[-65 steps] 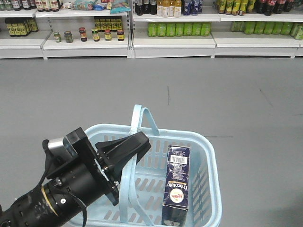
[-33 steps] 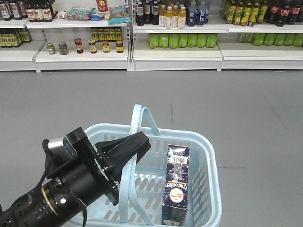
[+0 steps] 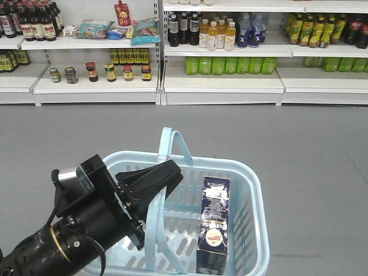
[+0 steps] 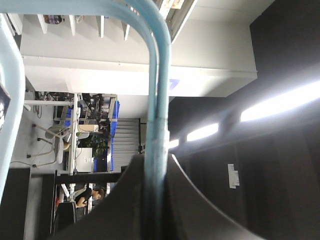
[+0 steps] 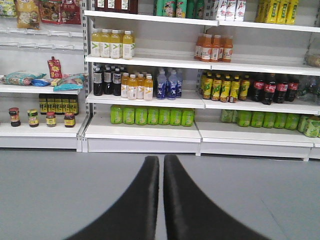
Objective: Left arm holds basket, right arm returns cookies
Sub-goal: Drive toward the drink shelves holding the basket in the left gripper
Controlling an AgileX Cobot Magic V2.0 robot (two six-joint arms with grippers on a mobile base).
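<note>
Across the back of the front view, we are looking at white store shelving [image 3: 221, 86] carrying bottles and jars, with grey floor [image 3: 299, 138] running from it toward us. Nearer, the light blue basket [image 3: 207, 160] is sitting low in the middle of the view, its slotted walls facing us. We cannot tell whether it is touching the floor.

From the lower left, the left arm [image 3: 80, 230] is reaching in over the basket's near left side. Its left gripper [image 3: 165, 175] is closing its black wedge fingers [image 3: 146, 181] on the hoop handle [image 3: 154, 230]. The left wrist view is showing the pale blue handle bars [image 4: 156, 100] passing straight up between the two fingers, which are pressing against them on both sides.

Inside the basket, the cookies [image 3: 214, 224] are lying flat in the right half, just beside the right wall, with the white barcode toward the top and the round logo lower down.

Facing the shelves in its own wrist view, the right gripper [image 5: 161, 165] is holding nothing. Its two dark fingers [image 5: 140, 200] are lying almost together, leaving only a thin gap.
</note>
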